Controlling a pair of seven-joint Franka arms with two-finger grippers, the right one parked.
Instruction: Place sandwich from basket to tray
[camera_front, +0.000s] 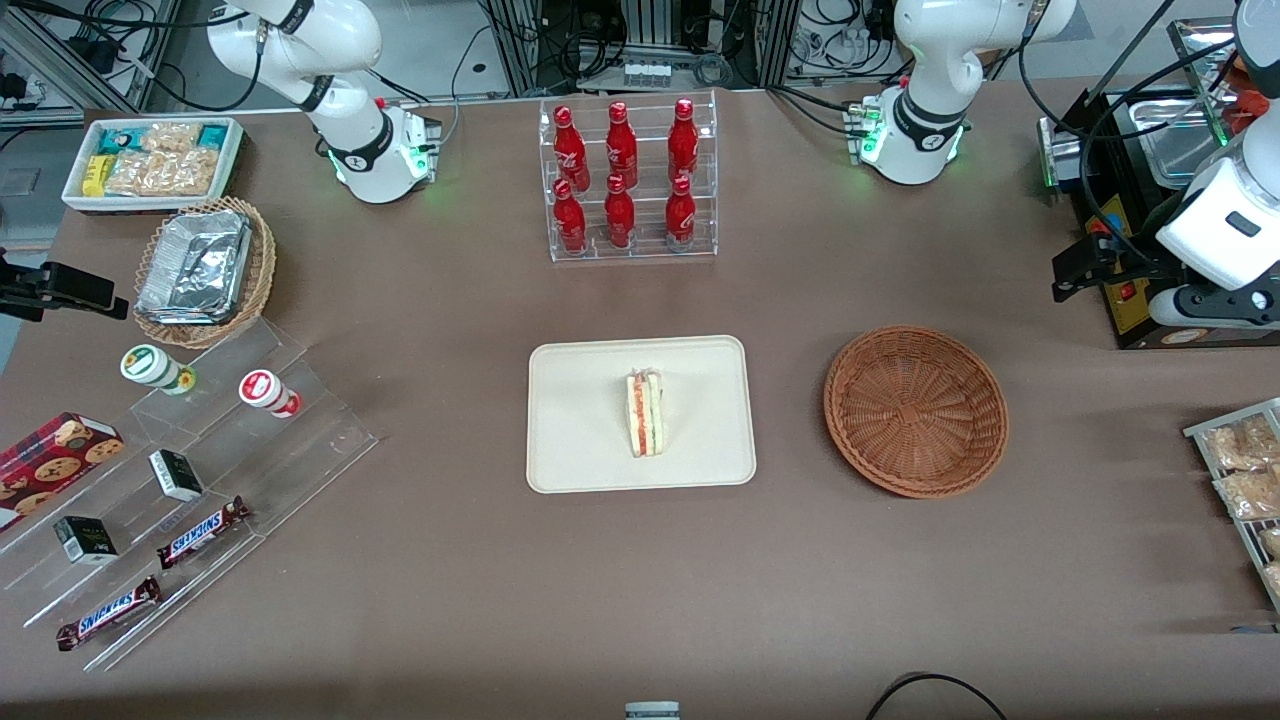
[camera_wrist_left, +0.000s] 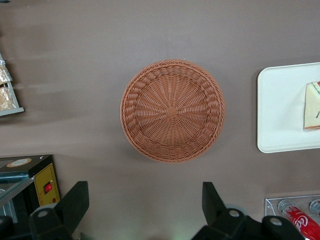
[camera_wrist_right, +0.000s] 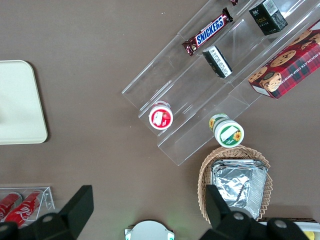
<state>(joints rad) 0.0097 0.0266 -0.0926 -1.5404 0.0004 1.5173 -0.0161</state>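
Sandwich (camera_front: 645, 414) rests on the tray (camera_front: 570, 450), near its middle, standing on one bread edge with the red, pink and green filling layers facing up toward the front camera. Tray lies flat on the brown table (camera_front: 640, 600), nearer the front camera than the clear rack of red bottles (camera_front: 627, 180).

Basket (camera_front: 915, 410) sits on the table beside the tray, toward the working arm's end, well apart from it, holding nothing; woven bottom fully visible in the wrist view (camera_wrist_left: 171, 110).

Left arm's gripper (camera_wrist_left: 145, 210) hangs high above the table, off toward the working arm's end, over bare table just beside the basket. Fingers (camera_wrist_left: 75, 202) spread wide apart, nothing between them.

Tray rim and a corner of the sandwich (camera_wrist_left: 312, 107) show at the wrist view's edge.
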